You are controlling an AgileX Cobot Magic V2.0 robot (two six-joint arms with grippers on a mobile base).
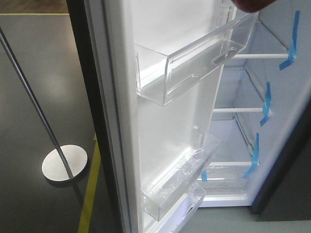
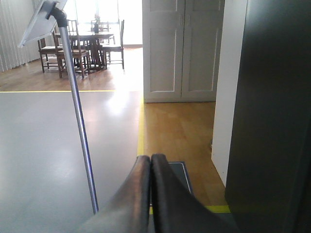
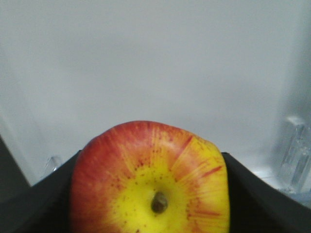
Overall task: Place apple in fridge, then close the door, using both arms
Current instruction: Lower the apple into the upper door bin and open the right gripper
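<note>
The apple (image 3: 150,179), red with a yellow centre and a dark stem dimple, fills the lower right wrist view. My right gripper (image 3: 150,199) is shut on it, a black finger (image 3: 36,206) showing on each side. A white inner wall of the fridge (image 3: 155,63) lies right behind the apple. In the front view the door (image 1: 160,131) stands open, white inner face toward me, and the fridge (image 1: 291,102) shows glass shelves with blue tape. My left gripper (image 2: 151,161) is shut on nothing, low beside the door's dark grey outer face (image 2: 272,121).
Clear plastic bins (image 1: 194,63) jut from the door's inner face. A metal pole (image 2: 80,131) on a round base (image 1: 64,162) stands left of the door. Yellow tape (image 1: 90,199) lines the grey floor. A dark reddish shape (image 1: 252,5) touches the top edge.
</note>
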